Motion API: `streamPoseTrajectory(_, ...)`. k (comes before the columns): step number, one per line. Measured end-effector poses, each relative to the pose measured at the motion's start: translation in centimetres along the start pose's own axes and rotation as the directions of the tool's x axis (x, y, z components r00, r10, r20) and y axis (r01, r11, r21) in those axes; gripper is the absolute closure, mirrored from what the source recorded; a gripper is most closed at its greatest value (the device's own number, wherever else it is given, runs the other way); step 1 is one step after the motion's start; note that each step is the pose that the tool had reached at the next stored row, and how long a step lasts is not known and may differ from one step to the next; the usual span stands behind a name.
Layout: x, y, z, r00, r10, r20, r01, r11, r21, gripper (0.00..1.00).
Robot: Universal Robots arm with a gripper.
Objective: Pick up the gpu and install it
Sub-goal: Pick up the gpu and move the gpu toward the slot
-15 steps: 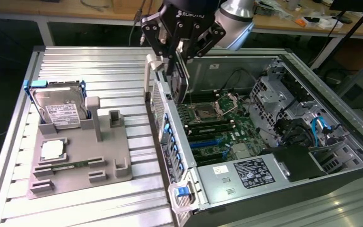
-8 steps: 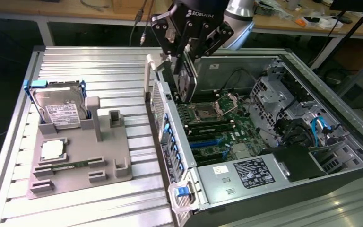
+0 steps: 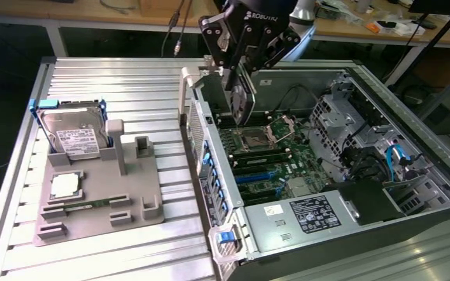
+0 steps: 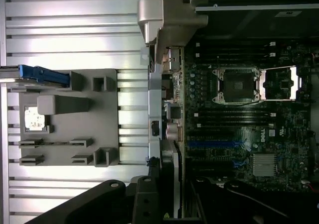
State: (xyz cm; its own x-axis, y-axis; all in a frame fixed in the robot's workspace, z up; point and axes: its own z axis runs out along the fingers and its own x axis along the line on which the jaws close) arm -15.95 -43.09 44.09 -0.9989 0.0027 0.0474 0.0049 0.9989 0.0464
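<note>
The gpu [image 3: 241, 100] is a thin dark card with a silvery edge. It hangs upright in my gripper [image 3: 238, 75], which is shut on its upper part. Card and gripper hover above the open computer case [image 3: 209, 175], over the motherboard [image 3: 266, 157] near the case's rear wall and just beside the CPU socket [image 3: 256, 138]. In the wrist view the gpu [image 4: 172, 176] appears edge-on, running out from my gripper [image 4: 172, 206] along the case wall, close to the blue expansion slots [image 4: 217, 144]. The card's lower edge is still above the board.
A grey holder tray [image 3: 92, 202] lies on the ribbed metal table at the exterior view's left. It carries an upright hard drive [image 3: 72, 133] in a blue frame, a processor chip [image 3: 65, 186] and a memory stick [image 3: 80, 205]. Cables and drive cages [image 3: 365, 146] fill the case's far side.
</note>
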Motion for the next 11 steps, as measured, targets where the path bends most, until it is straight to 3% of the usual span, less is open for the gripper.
streamPoseTrajectory(7,-2.0,-0.01,-0.28,0.9999,0.001,-0.0117,-0.001,1.0,0.0001,0.72)
streamPoseTrajectory(11,-3.8,-0.04,-0.43,0.9998,0.001,-0.0208,-0.001,1.0,0.0001,0.72)
